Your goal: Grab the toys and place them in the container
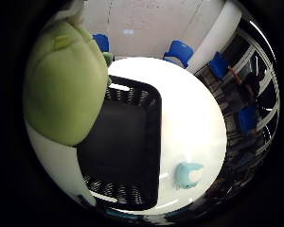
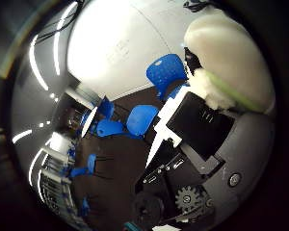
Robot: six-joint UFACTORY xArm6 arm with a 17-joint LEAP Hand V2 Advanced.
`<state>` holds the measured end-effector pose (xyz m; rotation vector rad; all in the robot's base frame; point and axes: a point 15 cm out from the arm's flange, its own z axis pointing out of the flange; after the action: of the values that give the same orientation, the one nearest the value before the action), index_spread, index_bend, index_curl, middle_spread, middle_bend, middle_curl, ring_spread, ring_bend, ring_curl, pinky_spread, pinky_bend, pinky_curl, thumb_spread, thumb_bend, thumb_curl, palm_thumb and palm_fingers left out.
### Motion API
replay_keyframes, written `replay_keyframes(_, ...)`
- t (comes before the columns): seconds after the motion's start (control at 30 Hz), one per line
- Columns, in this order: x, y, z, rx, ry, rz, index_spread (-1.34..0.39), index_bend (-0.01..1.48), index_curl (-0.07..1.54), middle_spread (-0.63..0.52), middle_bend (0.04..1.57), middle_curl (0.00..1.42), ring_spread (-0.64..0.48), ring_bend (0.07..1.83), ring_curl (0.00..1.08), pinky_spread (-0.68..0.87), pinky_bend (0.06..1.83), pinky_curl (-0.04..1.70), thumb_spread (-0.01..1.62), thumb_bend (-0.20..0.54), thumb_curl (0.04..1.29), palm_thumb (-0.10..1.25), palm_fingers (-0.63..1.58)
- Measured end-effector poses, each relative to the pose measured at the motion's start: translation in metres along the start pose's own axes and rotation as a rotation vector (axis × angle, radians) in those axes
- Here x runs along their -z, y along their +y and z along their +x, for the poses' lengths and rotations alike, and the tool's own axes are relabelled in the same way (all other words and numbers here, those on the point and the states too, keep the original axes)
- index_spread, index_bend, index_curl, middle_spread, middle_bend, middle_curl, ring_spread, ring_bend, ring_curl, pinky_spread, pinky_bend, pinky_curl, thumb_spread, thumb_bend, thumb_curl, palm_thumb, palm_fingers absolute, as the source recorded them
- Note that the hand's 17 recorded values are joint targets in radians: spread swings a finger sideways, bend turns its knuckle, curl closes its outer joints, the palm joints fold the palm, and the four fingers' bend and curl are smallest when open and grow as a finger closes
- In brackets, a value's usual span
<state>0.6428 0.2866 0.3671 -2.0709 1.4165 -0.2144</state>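
**Green plush held close to palm, above basket**

Little-finger side view: green plush toy (image 1: pixel 64 82) fills much of the view, close to the palm, hanging over one edge of the black basket (image 1: pixel 154 142). Basket is a dark, slotted-wall container, standing on the white round bench (image 1: pixel 199 118); nothing visible inside it. Small light-blue toy (image 1: pixel 188 175) lies on the bench just beside the basket's long wall, apart from it, near the bench edge. Blue chairs (image 1: pixel 180 51) stand beyond the far edge of the bench.

Thumb side view: pale underside of the same plush, with a green seam, presses close against the hand (image 2: pixel 202 187); black and grey body parts and a gear show. More blue chairs on a dark floor (image 2: pixel 115 178) further off.

Fingers: cannot tell how far they are curled; none shows clearly against the plush.
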Motion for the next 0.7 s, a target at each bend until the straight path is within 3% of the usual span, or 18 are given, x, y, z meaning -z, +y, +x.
replay_keyframes(0.17,-0.008,0.005,-0.007,-0.057,-0.053,-0.013,-0.23,1.01,0.82,-0.14,1.32,0.73,-0.23,1.33,0.78,-0.25,1.09,1.14,0.80,-0.036,0.80,0.87,1.10)
replay_keyframes(0.3,-0.006,0.007,0.006,-0.076,-0.058,-0.025,-0.28,0.70,0.78,-0.16,1.18,0.68,-0.24,1.27,0.70,-0.35,1.07,0.99,0.79,-0.038,0.75,0.79,0.95)
replay_keyframes(0.4,-0.005,0.012,0.003,-0.065,-0.065,-0.046,-0.33,0.41,0.73,-0.20,1.06,0.65,-0.27,1.24,0.64,-0.47,1.01,0.86,0.85,-0.028,0.71,0.77,0.81)
replay_keyframes(0.47,-0.004,0.017,0.002,-0.060,-0.072,-0.066,-0.36,0.31,0.71,-0.21,1.00,0.64,-0.27,1.22,0.61,-0.49,0.97,0.81,0.91,-0.026,0.68,0.76,0.71)
replay_keyframes(0.57,-0.002,0.027,-0.001,-0.052,-0.083,-0.106,-0.40,0.30,0.69,-0.22,0.92,0.62,-0.26,1.12,0.57,-0.38,0.83,0.78,1.03,-0.024,0.62,0.72,0.48)
replay_keyframes(0.7,0.002,0.038,-0.005,-0.040,-0.097,-0.153,-0.42,0.34,0.66,-0.18,0.76,0.57,-0.19,1.00,0.51,-0.11,0.78,0.77,1.14,-0.026,0.54,0.65,0.33)
